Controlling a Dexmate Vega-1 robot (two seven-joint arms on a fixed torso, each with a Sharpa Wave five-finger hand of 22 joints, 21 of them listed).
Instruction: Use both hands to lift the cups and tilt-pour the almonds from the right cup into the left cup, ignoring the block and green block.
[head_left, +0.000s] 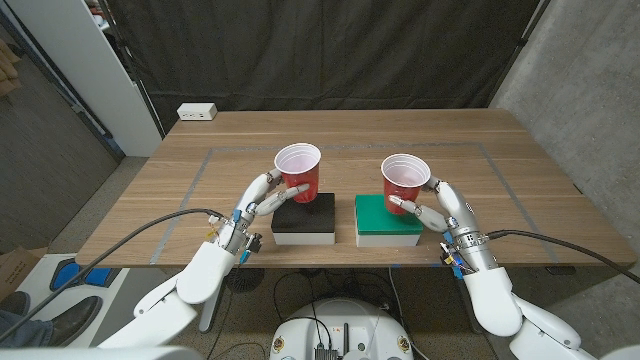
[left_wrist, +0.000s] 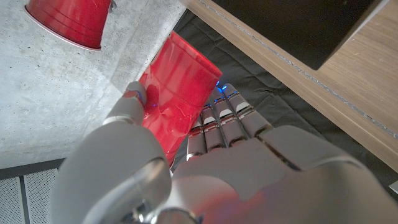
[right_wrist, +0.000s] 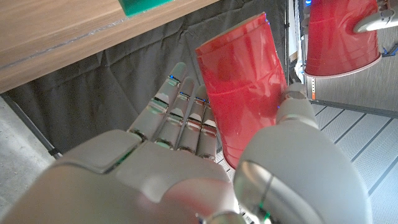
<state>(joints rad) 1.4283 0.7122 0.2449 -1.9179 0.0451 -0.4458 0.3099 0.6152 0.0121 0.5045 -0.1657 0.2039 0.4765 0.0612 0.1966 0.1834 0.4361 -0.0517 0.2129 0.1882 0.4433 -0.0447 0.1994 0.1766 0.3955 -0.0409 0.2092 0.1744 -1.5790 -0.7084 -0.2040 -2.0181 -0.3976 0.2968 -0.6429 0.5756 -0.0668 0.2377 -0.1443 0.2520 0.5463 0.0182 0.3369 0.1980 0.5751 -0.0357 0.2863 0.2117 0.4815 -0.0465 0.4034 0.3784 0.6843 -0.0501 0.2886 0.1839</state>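
While each hand (head_left: 258, 198) (head_left: 440, 208) grips its own upright red cup (head_left: 297, 172) (head_left: 404, 182) above a block, bring rims close, then tip the right slowly

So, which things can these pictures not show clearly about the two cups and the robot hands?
- Almonds: in the head view both red plastic cups, left and right, show only pale insides; no nuts can be told.
- Cup bottoms: the head view looks down from above, so their exact height over the black block or green block is unclear.
- Wrist views: cup openings face away.
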